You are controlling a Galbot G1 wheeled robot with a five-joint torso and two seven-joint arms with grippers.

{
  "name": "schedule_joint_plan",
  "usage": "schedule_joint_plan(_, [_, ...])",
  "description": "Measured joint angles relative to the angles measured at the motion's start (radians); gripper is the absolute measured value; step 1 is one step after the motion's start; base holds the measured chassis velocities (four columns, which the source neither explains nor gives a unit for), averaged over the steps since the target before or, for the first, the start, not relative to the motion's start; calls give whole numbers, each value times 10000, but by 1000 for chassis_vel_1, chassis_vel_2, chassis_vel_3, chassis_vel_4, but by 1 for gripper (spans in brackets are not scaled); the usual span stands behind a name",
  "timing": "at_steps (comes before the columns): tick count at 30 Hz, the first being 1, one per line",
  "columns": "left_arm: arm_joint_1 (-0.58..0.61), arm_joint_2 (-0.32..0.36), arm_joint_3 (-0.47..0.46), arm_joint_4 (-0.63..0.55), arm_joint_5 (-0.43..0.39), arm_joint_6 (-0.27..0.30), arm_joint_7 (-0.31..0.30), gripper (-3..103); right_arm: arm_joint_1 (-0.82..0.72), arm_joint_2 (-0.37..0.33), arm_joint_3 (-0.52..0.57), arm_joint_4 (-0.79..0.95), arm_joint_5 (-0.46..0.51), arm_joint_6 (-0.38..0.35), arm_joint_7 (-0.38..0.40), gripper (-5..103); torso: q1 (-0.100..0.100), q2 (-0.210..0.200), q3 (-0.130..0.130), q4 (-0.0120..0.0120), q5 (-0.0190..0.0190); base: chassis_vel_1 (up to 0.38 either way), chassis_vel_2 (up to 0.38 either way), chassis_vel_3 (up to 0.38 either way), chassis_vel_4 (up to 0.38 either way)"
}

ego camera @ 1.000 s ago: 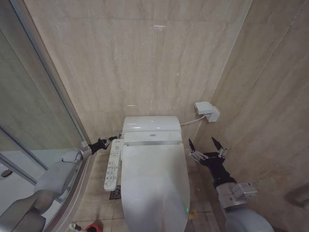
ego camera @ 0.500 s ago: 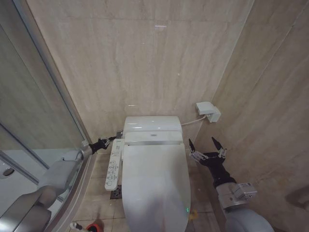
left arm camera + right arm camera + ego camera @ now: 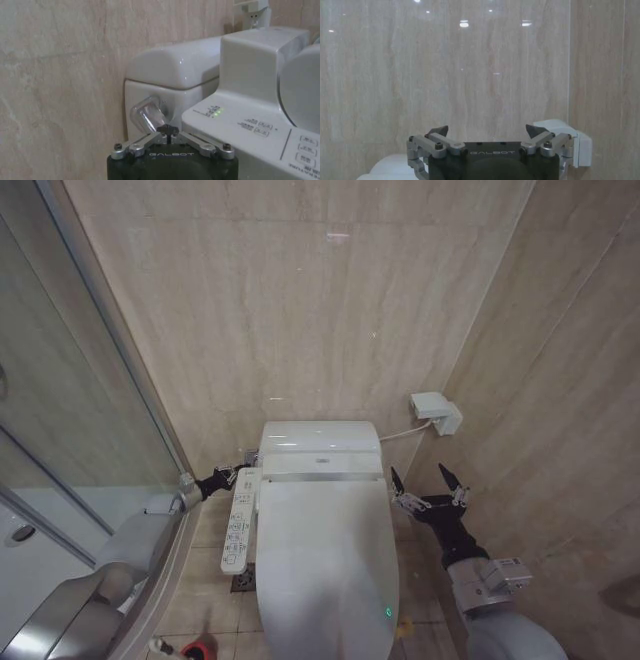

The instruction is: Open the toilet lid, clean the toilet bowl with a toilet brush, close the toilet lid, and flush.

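Flushing looks like the step in hand: the closed left gripper [image 3: 169, 130] should press squarely on the chrome flush lever [image 3: 148, 114] it touches, without slipping. The glossy white oval plastic toilet lid [image 3: 325, 560] lies shut just beside it. The open, empty right gripper [image 3: 430, 482] waits beyond.

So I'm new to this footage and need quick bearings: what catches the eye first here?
The white toilet in the corner, its toilet lid shut. The left gripper, fingers closed, sits by the chrome flush lever on the tank's side, above the side control panel. The right gripper hangs open on the toilet's other side, below a white wall box.
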Motion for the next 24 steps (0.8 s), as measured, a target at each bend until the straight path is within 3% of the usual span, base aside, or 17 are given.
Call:
schedule_joint_plan(5, [-91,-164,2,387,60,-89,-188,0,0,0,-1,0,0,0,0,100,0,-2,5,3,-17,0,0,0,0])
schedule_joint_plan(12, [94,-296,-282,306,253,-138,-701,0,-2,1,0,1,0,0,0,100,0,-2,4,1,-5,0,0,0,0])
schedule_joint_plan(15, [836,-173,-713,-697,451,-33,-1658,0,2,1,0,0,0,0,0,100,-1,-2,3,-5,-9,0,0,0,0])
schedule_joint_plan(20, [1639,-14,-1184,-1827,299,69,-2392,0,0,1,0,1,0,0,0,100,0,-3,4,-6,-14,0,0,0,0])
schedule_joint_plan(24, [3282,485,-2134,-4389,-518,717,-3008,0,-2,1,0,3,0,2,0,100,8,-8,10,-10,-25,-27,4,-6,-13])
